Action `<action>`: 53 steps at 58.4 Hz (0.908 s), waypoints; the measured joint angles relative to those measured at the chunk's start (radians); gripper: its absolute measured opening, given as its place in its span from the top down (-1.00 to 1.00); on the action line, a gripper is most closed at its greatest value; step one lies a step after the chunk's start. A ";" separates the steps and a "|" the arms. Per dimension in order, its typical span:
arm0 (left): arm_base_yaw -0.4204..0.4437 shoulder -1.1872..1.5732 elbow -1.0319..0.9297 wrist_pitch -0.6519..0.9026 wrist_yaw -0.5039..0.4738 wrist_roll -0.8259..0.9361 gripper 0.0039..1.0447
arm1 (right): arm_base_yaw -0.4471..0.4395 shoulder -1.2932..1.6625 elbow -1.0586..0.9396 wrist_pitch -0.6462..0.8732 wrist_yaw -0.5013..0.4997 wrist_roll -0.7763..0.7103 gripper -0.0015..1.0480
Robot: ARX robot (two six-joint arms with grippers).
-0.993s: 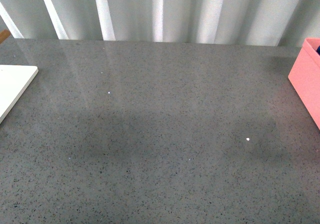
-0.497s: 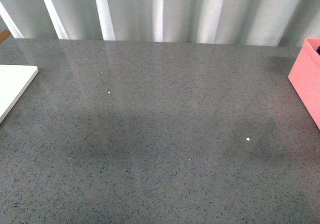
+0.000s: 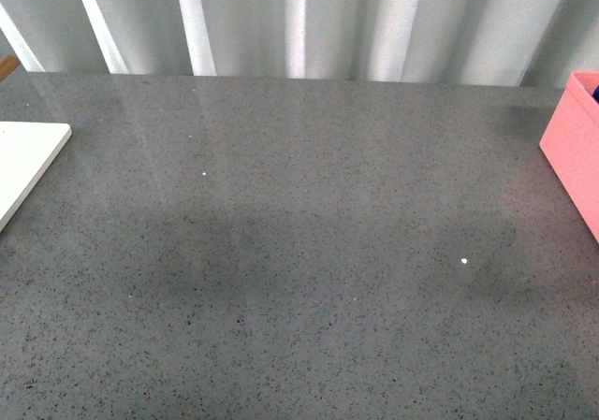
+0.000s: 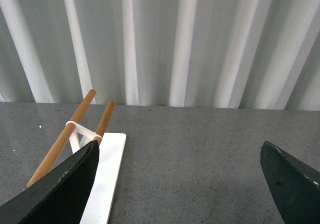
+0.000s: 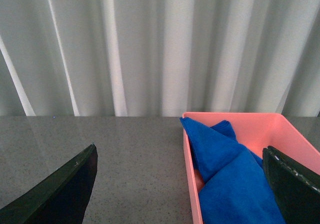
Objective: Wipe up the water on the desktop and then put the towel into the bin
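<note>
The speckled dark-grey desktop (image 3: pixel 299 252) fills the front view, with no arm showing in it. The pink bin (image 3: pixel 576 149) stands at its right edge. In the right wrist view the blue towel (image 5: pixel 230 179) lies crumpled inside the bin (image 5: pixel 270 129), one corner draped over the left wall. My right gripper (image 5: pixel 180 169) hangs open above the bin's wall, holding nothing. My left gripper (image 4: pixel 180 166) is open too, over bare desktop (image 4: pixel 190 149) beside the white board. I can make out no water on the surface.
A flat white board (image 3: pixel 23 163) lies at the desktop's left edge; in the left wrist view it (image 4: pixel 105 174) carries a small stand of two wooden rods (image 4: pixel 70 134). A pale pleated curtain (image 3: pixel 299 22) closes off the back.
</note>
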 joint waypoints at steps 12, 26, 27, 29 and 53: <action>0.000 0.000 0.000 0.000 0.000 0.000 -0.87 | 0.000 0.000 0.000 0.000 0.000 0.000 -0.86; 0.000 0.000 0.000 0.000 0.000 0.000 -0.87 | 0.000 0.000 0.000 0.000 0.000 0.000 -0.86; 0.000 0.000 0.000 0.000 0.000 0.000 -0.87 | 0.000 0.000 0.000 0.000 0.000 0.000 -0.86; 0.000 0.000 0.000 0.000 0.000 0.000 -0.87 | 0.000 0.000 0.000 0.000 0.000 0.000 -0.86; 0.000 0.000 0.000 0.000 0.000 0.000 -0.87 | 0.000 0.000 0.000 0.000 0.000 0.000 -0.86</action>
